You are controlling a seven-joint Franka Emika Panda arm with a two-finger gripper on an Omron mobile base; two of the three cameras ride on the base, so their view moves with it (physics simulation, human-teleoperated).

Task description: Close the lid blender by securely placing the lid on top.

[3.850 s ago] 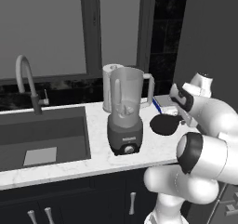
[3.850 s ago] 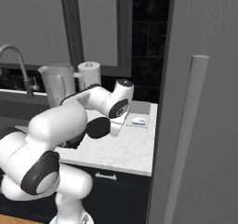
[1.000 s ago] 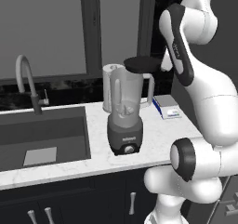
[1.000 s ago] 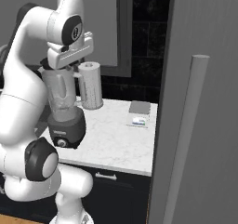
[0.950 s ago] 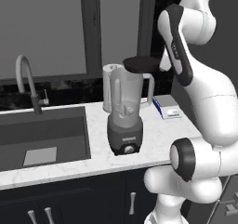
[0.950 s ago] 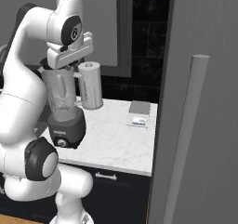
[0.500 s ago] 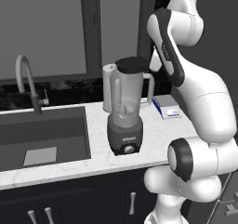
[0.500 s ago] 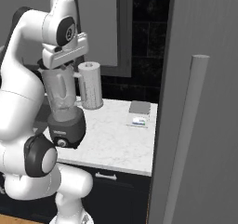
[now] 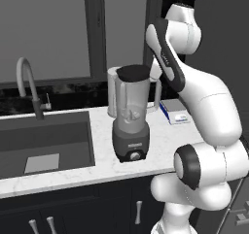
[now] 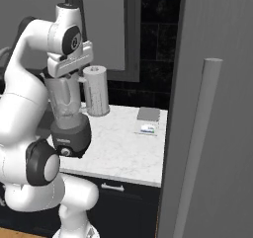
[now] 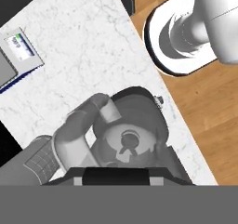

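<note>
Lid now over blender mouth

Blender (image 9: 130, 126) stands on the marble surface (image 9: 160, 136) beside the sink (image 9: 44, 148). Half a second ago the lid (image 9: 133, 73) hung above the jar, slightly to the right; it now sits over the mouth, whether seated I cannot tell. Tool (image 10: 69, 65) above it; grip width cannot be told. Behind: paper towel roll (image 10: 96, 91), small box (image 10: 148, 114).

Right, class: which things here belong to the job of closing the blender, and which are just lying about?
Part of the job:
lid, over the jar's mouth
blender
fingers, hidden behind the arm

Lying about:
paper towel roll
small box
tap
sink
</note>
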